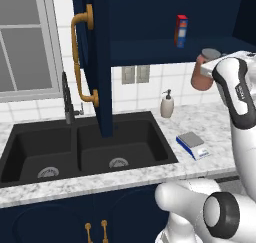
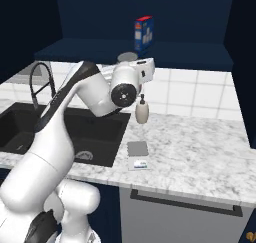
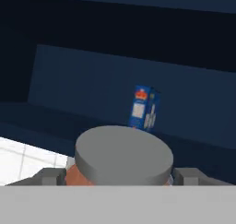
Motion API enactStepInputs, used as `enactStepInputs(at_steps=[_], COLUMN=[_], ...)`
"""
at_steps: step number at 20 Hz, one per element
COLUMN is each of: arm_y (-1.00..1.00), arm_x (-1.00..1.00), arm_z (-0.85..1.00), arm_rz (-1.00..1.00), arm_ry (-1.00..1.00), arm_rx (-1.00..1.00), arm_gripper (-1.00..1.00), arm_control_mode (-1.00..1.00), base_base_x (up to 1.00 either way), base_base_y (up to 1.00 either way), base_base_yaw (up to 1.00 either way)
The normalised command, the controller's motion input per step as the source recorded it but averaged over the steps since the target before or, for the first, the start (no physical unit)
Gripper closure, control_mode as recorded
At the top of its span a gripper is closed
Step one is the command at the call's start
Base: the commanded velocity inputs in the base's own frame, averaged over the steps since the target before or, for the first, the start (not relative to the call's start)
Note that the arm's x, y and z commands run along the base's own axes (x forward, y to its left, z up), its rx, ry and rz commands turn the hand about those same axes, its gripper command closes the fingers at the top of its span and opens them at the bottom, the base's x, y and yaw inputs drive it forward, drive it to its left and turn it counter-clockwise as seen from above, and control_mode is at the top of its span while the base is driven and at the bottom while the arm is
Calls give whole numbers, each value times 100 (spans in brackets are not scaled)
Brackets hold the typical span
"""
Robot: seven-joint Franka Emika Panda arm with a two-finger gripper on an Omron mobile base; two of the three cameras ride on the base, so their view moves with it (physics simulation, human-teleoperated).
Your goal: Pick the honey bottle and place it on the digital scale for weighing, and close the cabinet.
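Note:
The honey bottle (image 1: 201, 76), reddish-brown with a grey round cap (image 3: 123, 155), hangs in the air just below the cabinet's shelf edge, above the counter. My gripper (image 3: 117, 176) is shut on it, one finger (image 3: 47, 174) on each side of its body. The digital scale (image 1: 192, 144), grey on top with a blue-and-white base, lies on the marble counter right of the sink, below and slightly left of the bottle; it also appears in the right base view (image 2: 138, 154). The navy cabinet door (image 1: 95, 62) with its curved gold handle (image 1: 79, 62) stands open over the sink.
A red-and-blue box (image 1: 181, 31) stands on the cabinet shelf. A cream soap dispenser (image 1: 167, 105) sits by the tiled wall behind the scale. The black double sink (image 1: 30, 152) and its faucet (image 1: 67, 99) lie to the left.

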Motion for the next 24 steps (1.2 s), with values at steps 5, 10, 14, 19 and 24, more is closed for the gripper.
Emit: enactStepInputs(at_steps=[5, 10, 14, 19, 24], arm_y=[-25, -25, 2, -3, -2], arm_x=[3, 29, 41, 20, 0], arm_z=[-57, -73, -47, -46, -70], arm_rz=[24, 33, 14, 6, 10], arm_ry=[15, 12, 11, 1, 0], arm_rx=[0, 6, -7, -12, -2], arm_gripper=[100, 100, 100, 100, 100], arm_control_mode=[-100, -100, -100, -100, -100], base_base_x=[0, 0, 0, 0, 0], base_base_y=[0, 0, 0, 0, 0], base_base_yaw=[0, 0, 0, 0, 0])
